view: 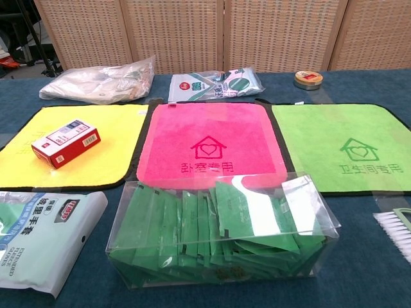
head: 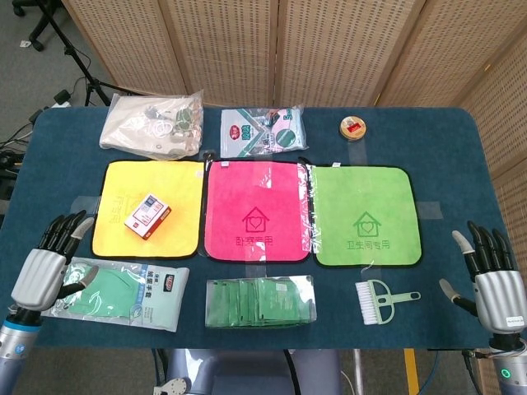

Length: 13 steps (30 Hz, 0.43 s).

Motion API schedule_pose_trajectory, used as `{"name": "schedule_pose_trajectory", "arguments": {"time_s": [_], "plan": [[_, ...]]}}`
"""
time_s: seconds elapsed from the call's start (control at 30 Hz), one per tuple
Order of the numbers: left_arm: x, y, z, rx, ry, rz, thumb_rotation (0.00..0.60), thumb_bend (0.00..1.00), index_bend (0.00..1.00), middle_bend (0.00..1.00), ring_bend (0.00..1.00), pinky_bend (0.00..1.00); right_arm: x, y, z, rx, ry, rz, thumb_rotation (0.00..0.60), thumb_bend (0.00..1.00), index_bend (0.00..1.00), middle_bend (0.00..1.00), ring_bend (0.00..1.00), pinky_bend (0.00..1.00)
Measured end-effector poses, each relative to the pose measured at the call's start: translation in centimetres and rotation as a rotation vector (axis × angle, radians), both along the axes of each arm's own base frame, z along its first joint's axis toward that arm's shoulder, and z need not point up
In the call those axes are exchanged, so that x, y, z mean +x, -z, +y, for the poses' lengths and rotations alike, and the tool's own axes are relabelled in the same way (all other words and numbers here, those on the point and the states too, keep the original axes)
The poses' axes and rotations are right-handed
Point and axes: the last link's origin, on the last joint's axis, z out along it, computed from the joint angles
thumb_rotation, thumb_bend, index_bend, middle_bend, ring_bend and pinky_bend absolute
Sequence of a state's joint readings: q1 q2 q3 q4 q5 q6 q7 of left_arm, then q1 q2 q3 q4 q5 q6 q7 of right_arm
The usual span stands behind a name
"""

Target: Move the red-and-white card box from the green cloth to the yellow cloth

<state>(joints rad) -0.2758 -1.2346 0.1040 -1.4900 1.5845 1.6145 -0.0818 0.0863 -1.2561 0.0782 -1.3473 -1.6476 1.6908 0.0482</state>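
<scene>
The red-and-white card box (head: 147, 216) lies flat on the yellow cloth (head: 183, 181), white face up; in the chest view the card box (view: 66, 142) sits on the yellow cloth (view: 112, 138) at the left. The green cloth (head: 363, 216) at the right is bare, as is the green cloth (view: 347, 144) in the chest view. My left hand (head: 48, 266) hovers off the yellow cloth's near left corner, fingers spread, holding nothing. My right hand (head: 492, 278) stands at the table's near right corner, fingers apart and empty. Neither hand shows in the chest view.
A pink cloth (head: 255, 210) lies between the two cloths. Near the front are a packet of gloves (head: 115, 292), a clear box of green sachets (head: 261, 302) and a small brush (head: 384, 297). At the back are a plastic bag (head: 152, 123), a printed packet (head: 262, 130) and a round tin (head: 352, 127).
</scene>
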Motion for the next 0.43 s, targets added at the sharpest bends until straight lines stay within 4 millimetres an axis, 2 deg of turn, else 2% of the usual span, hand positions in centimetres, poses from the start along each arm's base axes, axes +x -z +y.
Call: {"name": "schedule_pose_trajectory", "arguments": {"time_s": [0.2, 0.43], "plan": [[-1.5, -0.1, -1.3, 0.067, -0.014, 0.175, 0.600, 0.31, 0.00, 0.00, 0.00, 0.00, -0.4, 0.1, 0.2, 0.023, 0.042, 0.082, 0.600, 0.23, 0.09, 0.00, 0.00, 0.00], [-1.7, 0.2, -1.8, 0.072, -0.011, 0.187, 0.600, 0.31, 0.00, 0.00, 0.00, 0.00, -0.3, 0.6, 0.3, 0.088, 0.095, 0.113, 0.600, 0.23, 0.09, 0.00, 0.00, 0.00]]}}
